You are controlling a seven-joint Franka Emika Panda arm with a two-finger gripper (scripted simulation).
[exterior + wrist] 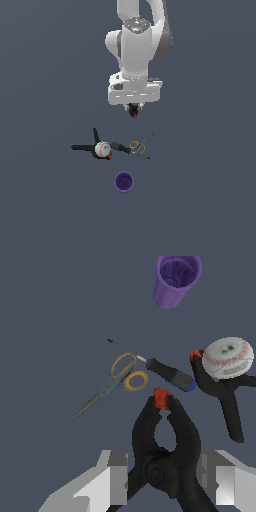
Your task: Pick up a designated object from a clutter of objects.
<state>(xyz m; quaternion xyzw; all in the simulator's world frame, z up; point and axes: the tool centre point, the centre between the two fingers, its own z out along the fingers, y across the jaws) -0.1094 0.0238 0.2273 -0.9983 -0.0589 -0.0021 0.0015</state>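
The designated object, a tiny black spring clamp with red-orange tips, sits between the fingers of my gripper, which is shut on it. In the exterior view the clamp hangs under the gripper, raised off the floor and apart from the clutter. Below lie the white red-stitched baseball, resting on the larger long-handled black clamp, and the yellow-handled scissors.
A black-handled tool with a blue end lies between the baseball and the scissors. A purple cup stands upright on the grey floor, apart from the other items.
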